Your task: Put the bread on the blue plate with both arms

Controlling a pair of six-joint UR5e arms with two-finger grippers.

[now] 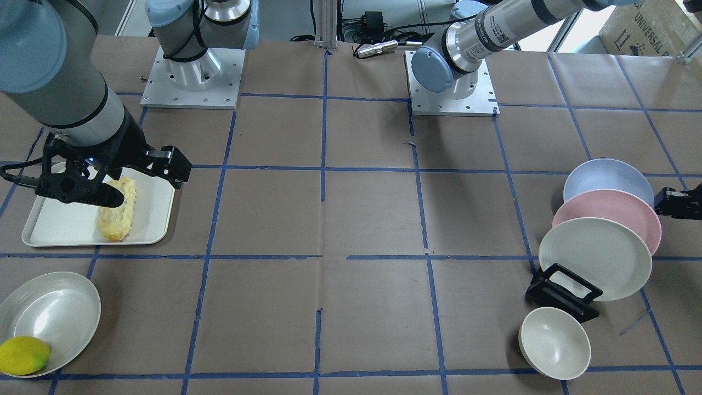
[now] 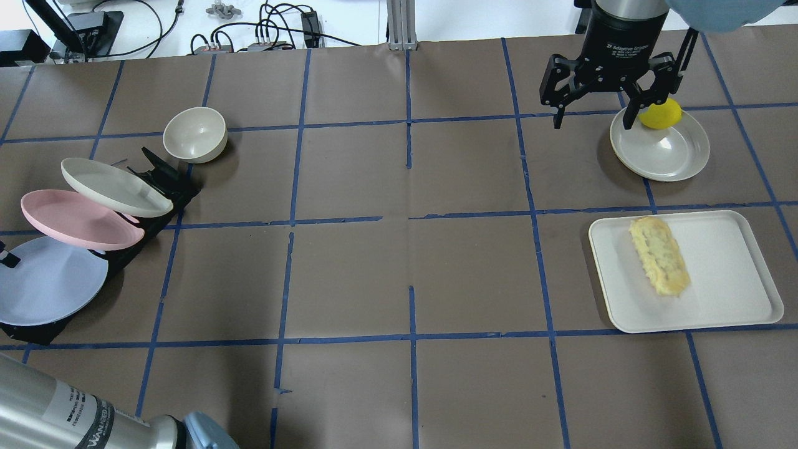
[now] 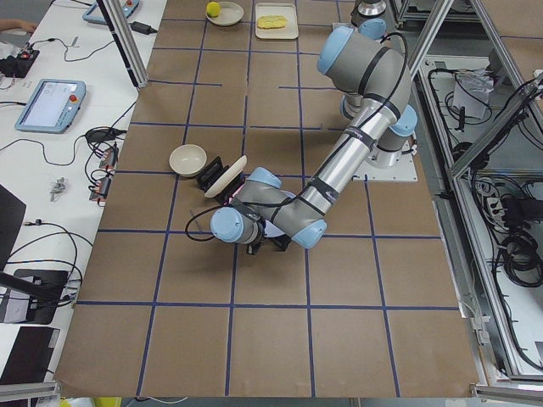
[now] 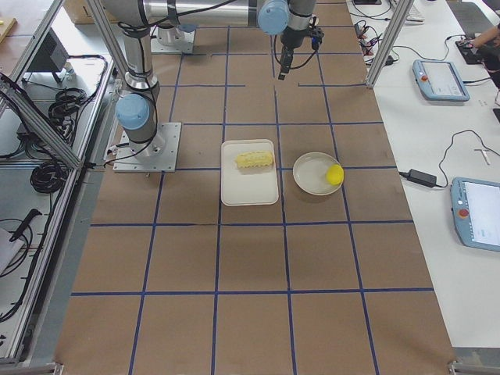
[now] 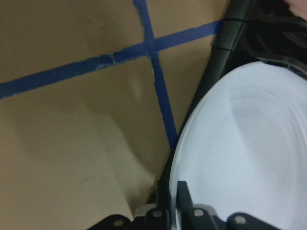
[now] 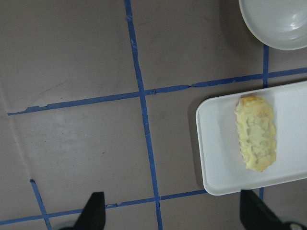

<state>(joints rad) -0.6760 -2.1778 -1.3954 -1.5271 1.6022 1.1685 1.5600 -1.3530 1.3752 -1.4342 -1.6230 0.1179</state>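
Note:
The bread (image 1: 118, 216) lies on a white tray (image 1: 55, 230), also seen in the overhead view (image 2: 659, 255) and the right wrist view (image 6: 255, 139). My right gripper (image 2: 593, 118) hangs high over the table, open and empty, beyond the tray; in the front view (image 1: 140, 181) it overlaps the bread. The blue plate (image 2: 47, 290) leans in a black rack (image 2: 162, 181) behind a pink and a cream plate. My left gripper (image 5: 172, 201) is shut on the blue plate's (image 5: 244, 153) rim; only its tip shows at the front view's edge (image 1: 666, 202).
A yellow lemon (image 2: 661, 114) sits in a shallow white dish (image 2: 667, 149) next to the tray (image 2: 729, 268). The pink plate (image 1: 609, 211) and cream plate (image 1: 595, 258) stand in the rack. A small cream bowl (image 1: 554, 343) stands beside it.

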